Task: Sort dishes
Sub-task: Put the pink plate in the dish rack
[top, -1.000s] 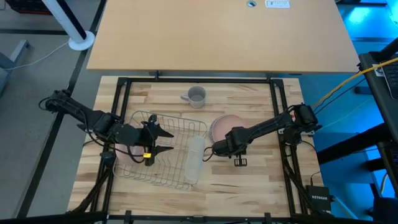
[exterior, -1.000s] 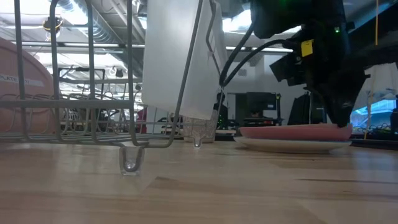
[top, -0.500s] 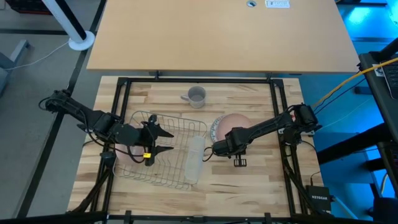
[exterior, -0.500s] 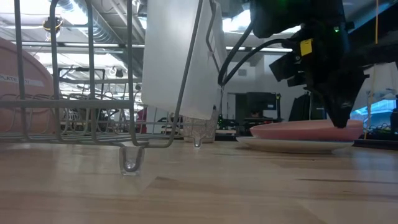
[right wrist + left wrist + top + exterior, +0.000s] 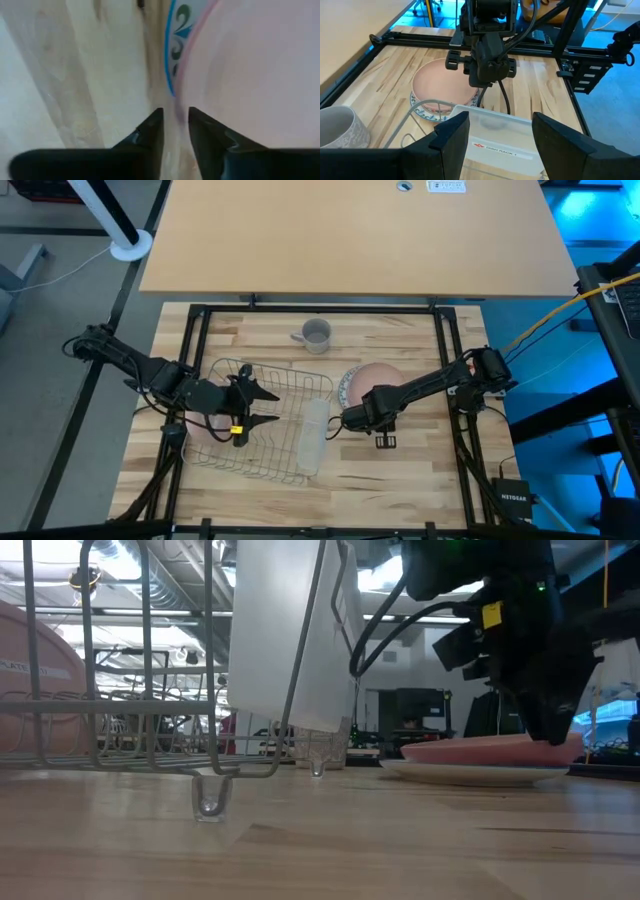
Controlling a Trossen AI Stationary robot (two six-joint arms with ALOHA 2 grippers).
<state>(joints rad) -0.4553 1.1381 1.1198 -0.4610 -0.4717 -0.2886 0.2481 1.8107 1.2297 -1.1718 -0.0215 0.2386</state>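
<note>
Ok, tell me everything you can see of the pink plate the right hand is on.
The pink plate is round, shallow, plain salmon and matte, with nothing on it. It lies face up on the patterned plate, offset so that plate's green-blue rim shows on the rack side. In the low view its edge under the right hand sits slightly raised. The hand's fingers are opening over that rim. The stack rests on the table beside the wire rack.

Three plates [image 5: 372,378], one mug [image 5: 316,335]
</note>
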